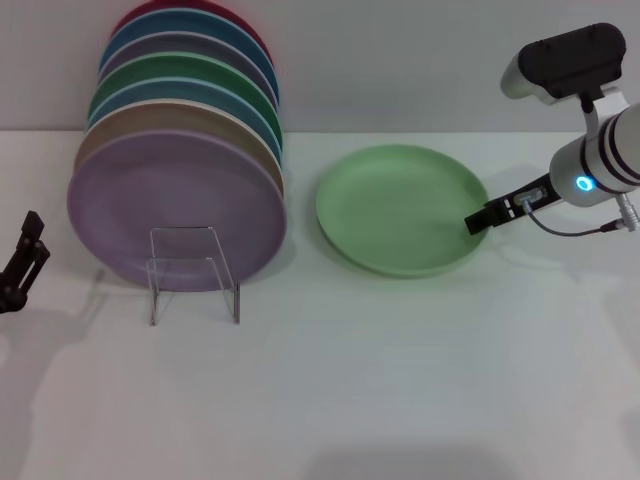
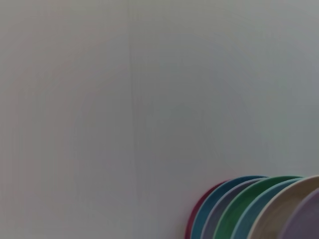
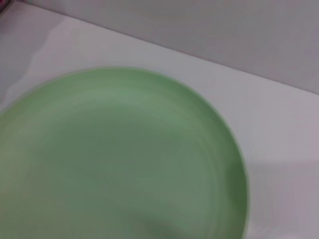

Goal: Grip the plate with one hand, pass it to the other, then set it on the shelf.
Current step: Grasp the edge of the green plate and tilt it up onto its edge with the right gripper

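The pale mint-green plate [image 1: 400,208] lies flat on the white table, right of the middle. It fills the right wrist view [image 3: 114,159]. My right gripper [image 1: 483,217], on the white arm with the glowing blue ring [image 1: 583,183], is at the plate's right rim, low over the table. The metal wire shelf [image 1: 193,272] stands at the front left, with its front slot free. My left gripper [image 1: 24,262] hangs at the far left edge, away from the plate.
Several coloured plates stand on edge in a row on the shelf, a lilac one [image 1: 170,205] in front, a darker green one [image 1: 200,68] farther back. Their rims show in the left wrist view [image 2: 259,209]. A pale wall runs behind the table.
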{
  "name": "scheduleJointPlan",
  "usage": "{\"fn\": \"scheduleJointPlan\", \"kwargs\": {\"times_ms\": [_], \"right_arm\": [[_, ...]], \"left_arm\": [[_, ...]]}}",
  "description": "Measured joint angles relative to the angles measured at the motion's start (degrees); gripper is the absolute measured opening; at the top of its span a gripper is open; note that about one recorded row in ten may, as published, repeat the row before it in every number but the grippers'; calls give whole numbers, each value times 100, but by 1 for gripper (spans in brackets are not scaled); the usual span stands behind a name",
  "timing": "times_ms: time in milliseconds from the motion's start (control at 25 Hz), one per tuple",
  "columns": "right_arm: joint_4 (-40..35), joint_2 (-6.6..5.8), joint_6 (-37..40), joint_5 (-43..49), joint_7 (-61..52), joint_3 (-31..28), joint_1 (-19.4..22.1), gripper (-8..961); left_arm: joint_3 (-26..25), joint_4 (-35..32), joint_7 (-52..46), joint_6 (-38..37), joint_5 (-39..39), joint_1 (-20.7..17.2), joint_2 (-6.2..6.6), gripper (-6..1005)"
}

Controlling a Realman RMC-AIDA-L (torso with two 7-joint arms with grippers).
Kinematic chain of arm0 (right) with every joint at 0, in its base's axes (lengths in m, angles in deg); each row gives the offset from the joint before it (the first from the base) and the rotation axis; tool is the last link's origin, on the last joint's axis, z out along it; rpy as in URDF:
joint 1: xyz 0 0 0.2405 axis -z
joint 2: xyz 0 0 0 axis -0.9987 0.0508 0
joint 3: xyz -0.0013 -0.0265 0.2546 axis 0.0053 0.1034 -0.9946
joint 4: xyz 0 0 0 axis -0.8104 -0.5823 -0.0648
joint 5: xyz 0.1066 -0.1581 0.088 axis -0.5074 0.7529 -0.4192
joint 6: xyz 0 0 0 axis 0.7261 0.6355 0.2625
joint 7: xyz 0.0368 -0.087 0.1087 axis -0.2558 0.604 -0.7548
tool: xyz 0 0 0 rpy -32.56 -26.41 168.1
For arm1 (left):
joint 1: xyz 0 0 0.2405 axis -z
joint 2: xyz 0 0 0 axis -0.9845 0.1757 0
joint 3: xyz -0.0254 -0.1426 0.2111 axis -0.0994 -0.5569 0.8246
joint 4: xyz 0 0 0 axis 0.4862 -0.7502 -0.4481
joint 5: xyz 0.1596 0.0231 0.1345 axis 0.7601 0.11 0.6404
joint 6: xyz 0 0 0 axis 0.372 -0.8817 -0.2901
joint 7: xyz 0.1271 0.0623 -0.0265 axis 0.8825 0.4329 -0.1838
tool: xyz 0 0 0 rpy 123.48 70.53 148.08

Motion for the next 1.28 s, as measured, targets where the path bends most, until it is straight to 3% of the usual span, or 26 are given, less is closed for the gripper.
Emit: {"fn": "scheduleJointPlan", "kwargs": {"times_ms": [720,760,1280], "right_arm": [[-176,34,159,4,20,119,-132,751],[-176,34,170,4,34,189,-135,582],[-252,53,469,-8,59,430,-96,301]], "left_arm": [[51,0,12,55,-8,56,0,826],[51,0,12,129,-8,65,0,826],[137,62,62,334,-18,144,0,826]]}}
